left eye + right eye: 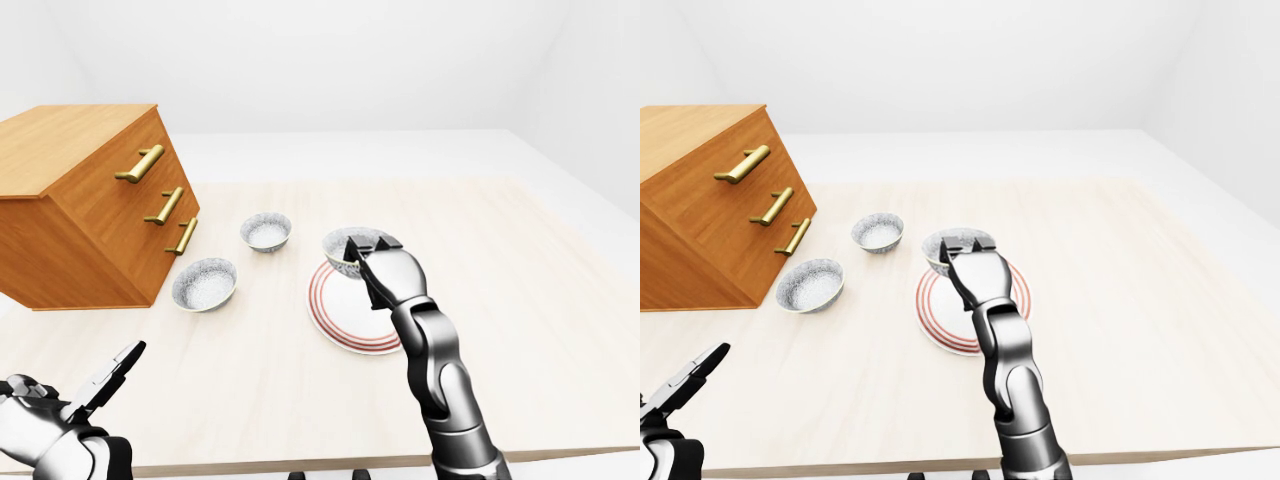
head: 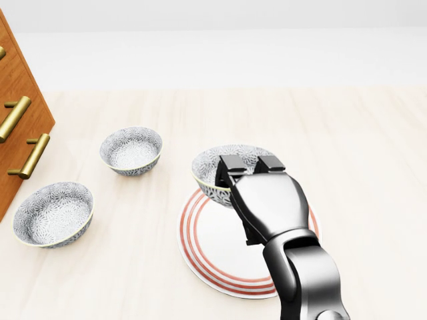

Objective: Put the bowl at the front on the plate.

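Bowls: 3: near-left bowl (image 2: 53, 215), far-left bowl (image 2: 131, 151), centre bowl (image 2: 212, 171)
Plate (image 2: 207, 248): 1
Drawer chest (image 1: 85, 215): 1, far left
Drawer handles (image 1: 162, 205): 3

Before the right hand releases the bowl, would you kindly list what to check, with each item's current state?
1. Right hand closed on the held bowl at its rim: ok.
2. Held bowl centred over the plate: not ok; in the head view it overlaps only the plate's upper-left edge.
3. Held bowl resting on the plate: cannot tell.
4. Held bowl upright: ok.
5. Two other bowls apart from the plate: ok.
6. Left hand away from the plate: ok; it is open.
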Robot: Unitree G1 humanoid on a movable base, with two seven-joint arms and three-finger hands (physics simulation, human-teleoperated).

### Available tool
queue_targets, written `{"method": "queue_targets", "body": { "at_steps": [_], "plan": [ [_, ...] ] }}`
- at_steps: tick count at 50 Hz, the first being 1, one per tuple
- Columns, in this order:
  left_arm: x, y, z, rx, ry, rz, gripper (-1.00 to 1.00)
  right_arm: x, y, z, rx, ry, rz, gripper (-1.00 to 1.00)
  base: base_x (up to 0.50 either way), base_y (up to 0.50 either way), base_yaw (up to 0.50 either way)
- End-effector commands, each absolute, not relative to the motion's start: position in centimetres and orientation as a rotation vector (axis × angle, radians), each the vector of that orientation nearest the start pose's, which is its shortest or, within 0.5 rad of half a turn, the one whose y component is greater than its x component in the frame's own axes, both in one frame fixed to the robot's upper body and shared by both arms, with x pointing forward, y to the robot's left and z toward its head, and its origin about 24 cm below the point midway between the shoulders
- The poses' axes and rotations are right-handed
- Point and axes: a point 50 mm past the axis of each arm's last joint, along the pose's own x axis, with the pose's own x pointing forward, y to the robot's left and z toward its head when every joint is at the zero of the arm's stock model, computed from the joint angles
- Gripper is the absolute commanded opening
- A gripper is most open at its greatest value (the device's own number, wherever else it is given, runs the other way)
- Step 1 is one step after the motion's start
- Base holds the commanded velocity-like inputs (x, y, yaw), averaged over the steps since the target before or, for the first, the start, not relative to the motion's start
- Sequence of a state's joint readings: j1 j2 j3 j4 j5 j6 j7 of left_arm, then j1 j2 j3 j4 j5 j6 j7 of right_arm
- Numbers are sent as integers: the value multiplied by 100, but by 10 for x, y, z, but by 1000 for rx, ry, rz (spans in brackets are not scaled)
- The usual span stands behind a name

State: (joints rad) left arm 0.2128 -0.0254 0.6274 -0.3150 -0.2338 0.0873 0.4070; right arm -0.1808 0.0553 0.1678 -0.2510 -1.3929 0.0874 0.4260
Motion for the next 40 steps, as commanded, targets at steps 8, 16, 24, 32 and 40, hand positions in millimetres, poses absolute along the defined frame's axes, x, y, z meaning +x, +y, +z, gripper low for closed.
{"method": "queue_targets", "body": {
  "at_steps": [8,16,24,32,40],
  "plan": [
    [145,310,62,-126,-61,1055,100,293,-97,118,-1399,-129,136,-100,0,0,0],
    [144,310,65,-126,-72,1054,100,297,-97,107,-1359,-130,139,-100,0,0,0],
    [143,310,65,-126,-73,1053,100,303,-97,104,-1353,-128,143,-100,0,0,0],
    [144,310,64,-126,-70,1053,100,305,-100,103,-1369,-116,145,-100,0,0,0],
    [144,310,63,-125,-67,1054,100,308,-102,94,-1386,-91,151,-100,0,0,0]
  ]
}}
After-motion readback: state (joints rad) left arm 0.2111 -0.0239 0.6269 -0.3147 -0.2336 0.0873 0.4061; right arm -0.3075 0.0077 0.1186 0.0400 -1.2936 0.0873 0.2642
